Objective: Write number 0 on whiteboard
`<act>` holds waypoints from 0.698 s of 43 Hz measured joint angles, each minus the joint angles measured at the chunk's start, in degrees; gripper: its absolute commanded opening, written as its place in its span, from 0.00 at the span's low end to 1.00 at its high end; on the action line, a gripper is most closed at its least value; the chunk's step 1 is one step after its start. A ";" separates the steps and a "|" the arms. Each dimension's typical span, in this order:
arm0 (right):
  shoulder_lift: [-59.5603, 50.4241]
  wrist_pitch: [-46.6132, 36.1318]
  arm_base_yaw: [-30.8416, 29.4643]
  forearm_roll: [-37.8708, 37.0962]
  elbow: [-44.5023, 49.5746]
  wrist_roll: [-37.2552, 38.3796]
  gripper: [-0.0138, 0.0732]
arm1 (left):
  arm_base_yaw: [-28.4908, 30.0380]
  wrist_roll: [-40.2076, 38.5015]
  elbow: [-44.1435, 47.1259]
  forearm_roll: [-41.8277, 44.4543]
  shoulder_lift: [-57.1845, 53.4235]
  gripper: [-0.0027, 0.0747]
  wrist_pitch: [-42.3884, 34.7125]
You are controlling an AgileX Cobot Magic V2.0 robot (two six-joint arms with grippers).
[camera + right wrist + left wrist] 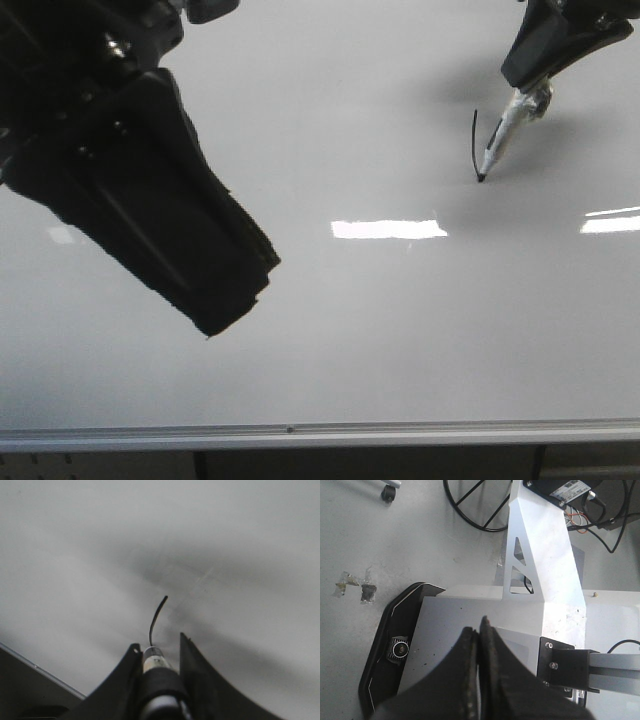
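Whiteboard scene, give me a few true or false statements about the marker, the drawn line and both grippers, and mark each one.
1. The right gripper holds a marker. True.
2. The number 0 is a closed oval. False: only a short curved stroke is drawn.
3. The marker's tip touches the whiteboard. True.
4. The left gripper is wide open. False: its fingers are pressed together, holding nothing.
5. The marker is at the board's left side. False: front view shows it upper right.
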 measured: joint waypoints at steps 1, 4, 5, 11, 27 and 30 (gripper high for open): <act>0.10 0.00 0.00 -0.10 0.00 0.00 0.08 | 0.00 0.00 0.00 0.00 0.00 0.01 0.00; 0.09 0.00 0.00 -0.40 0.00 0.00 0.08 | 0.00 0.00 0.00 0.00 0.00 0.01 0.00; 0.09 0.10 0.00 -0.69 0.00 0.00 0.08 | 0.00 0.00 0.00 0.00 0.00 0.01 0.00; 0.09 0.10 0.00 -2.92 0.00 0.51 0.08 | 0.00 0.00 0.00 0.00 0.00 0.01 0.00; 0.22 -0.76 -2.25 -4.01 0.00 0.88 0.08 | 0.00 0.00 0.00 0.00 0.00 0.01 -0.02; 0.22 -1.46 -2.49 -4.14 0.00 0.97 0.08 | 0.00 0.00 0.00 0.00 0.00 0.01 -0.02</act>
